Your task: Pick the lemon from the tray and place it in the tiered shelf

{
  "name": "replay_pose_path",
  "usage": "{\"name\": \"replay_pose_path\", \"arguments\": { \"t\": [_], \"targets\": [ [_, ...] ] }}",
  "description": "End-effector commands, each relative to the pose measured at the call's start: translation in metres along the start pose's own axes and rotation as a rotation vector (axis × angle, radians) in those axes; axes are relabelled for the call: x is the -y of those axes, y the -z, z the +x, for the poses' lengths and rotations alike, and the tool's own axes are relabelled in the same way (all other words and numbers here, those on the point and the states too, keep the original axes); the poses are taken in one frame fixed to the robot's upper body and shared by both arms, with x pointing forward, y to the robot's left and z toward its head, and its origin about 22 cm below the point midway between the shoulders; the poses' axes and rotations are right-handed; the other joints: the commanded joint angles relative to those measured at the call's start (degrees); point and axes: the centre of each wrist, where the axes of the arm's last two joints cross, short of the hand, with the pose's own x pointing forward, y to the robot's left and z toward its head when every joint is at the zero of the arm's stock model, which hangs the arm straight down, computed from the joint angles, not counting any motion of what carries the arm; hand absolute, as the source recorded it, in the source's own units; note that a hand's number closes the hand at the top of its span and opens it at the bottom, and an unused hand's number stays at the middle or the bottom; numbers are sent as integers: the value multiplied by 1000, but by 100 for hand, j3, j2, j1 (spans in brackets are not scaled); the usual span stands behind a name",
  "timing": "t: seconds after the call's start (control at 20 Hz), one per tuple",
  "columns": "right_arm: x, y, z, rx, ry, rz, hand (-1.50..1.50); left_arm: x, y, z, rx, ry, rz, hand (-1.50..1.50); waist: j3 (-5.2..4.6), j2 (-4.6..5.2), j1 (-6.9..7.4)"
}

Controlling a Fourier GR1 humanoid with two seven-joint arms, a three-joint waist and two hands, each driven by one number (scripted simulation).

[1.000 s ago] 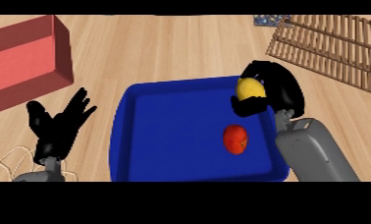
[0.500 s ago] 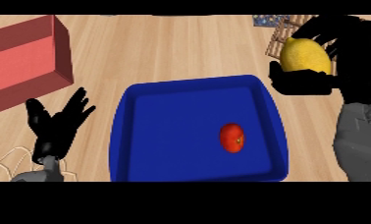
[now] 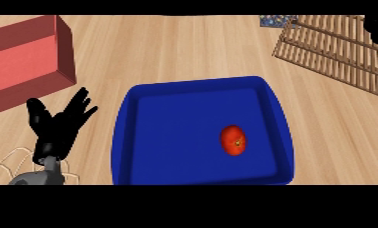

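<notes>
Blue tray (image 3: 148, 122), red round fruit (image 3: 235, 140), red box (image 3: 33, 59), light wooden slatted shelf (image 3: 332, 52), black robot hand (image 3: 59, 124).

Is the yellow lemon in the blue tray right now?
No: the blue tray holds only a red round fruit, and no lemon is in view.

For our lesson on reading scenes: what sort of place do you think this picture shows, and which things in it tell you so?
Probably a kitchen counter: a wooden top carrying a blue tray with a tomato in it, and a slatted wooden shelf at the far right. A red box sits at the left.
</notes>
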Motion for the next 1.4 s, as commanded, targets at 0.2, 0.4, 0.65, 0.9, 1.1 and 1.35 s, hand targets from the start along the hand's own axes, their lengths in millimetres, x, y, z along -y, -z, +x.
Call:
{"name": "replay_pose_path", "arguments": {
  "t": [0.2, 0.4, 0.65, 0.9, 1.1, 1.35],
  "targets": [
    [63, 52, 7, -147, -11, -70, 150, 14, -2, -27, -49, -4, -17, 0, -36, 54, 72],
    [87, 87, -3, -144, -40, -73, 150, 10, 5, -10, -51, 2, -12, 0, -34, 68, 97],
    [88, 119, -25, -149, -28, -15, 150, 17, 3, -26, -41, -4, -15, 0, -34, 82, 122],
    [59, 127, -45, -135, -119, 52, 150, -2, 9, -22, -55, -6, -15, 0, -33, 81, 89],
    [70, 148, -38, -119, -137, 35, 150, 7, 4, -13, -42, 12, -12, 0, -33, 86, 168],
    [36, 163, -76, -133, -139, 19, 150, 13, 7, -19, -40, 22, -21, 0, -30, 91, 141]
  ]
}}
